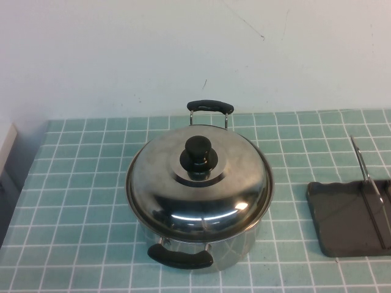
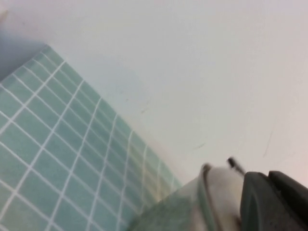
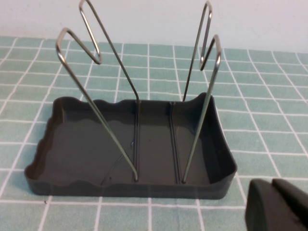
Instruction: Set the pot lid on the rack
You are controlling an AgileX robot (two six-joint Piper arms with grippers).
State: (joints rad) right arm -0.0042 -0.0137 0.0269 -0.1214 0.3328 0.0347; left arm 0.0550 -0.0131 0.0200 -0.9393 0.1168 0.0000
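On the pot (image 1: 201,244), the pot lid (image 1: 198,189); rack (image 1: 354,213) edge-cropped; both end effectors' (image 2: 274,197) (image 3: 279,204) openings untellable.

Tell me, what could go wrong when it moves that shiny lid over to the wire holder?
The domed, shiny steel pot lid offers only its small black round knob to grip, so it might slip or swing. The thin wire rack on a dark grey tray looks light and could tip or slide. The left tool and the right tool each show only as a dark edge in their own wrist views, so aiming is unproven.
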